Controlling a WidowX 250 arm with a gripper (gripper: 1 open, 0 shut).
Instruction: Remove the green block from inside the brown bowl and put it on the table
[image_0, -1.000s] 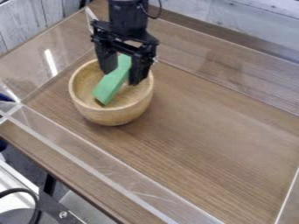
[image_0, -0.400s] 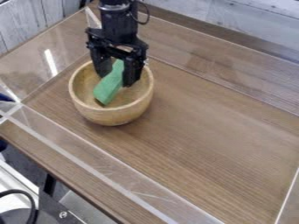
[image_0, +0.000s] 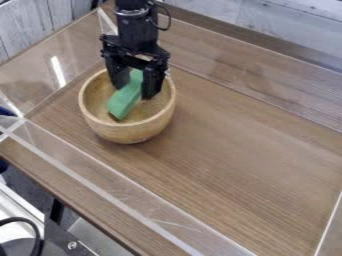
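The green block (image_0: 124, 101) leans tilted inside the brown bowl (image_0: 127, 122), its upper end toward the far rim. My black gripper (image_0: 136, 83) hangs over the back of the bowl, open, with one finger on each side of the block's upper end. I cannot tell whether the fingers touch the block. The bowl stands on the table (image_0: 227, 150) at its left side.
Low clear acrylic walls (image_0: 80, 185) border the tabletop on the near and left sides. Bare wood-grain surface stretches to the right of and in front of the bowl. A white wall lies beyond the far edge.
The gripper has shifted a little to the left and lower over the bowl since a second ago, staying open. Block and bowl have not moved.
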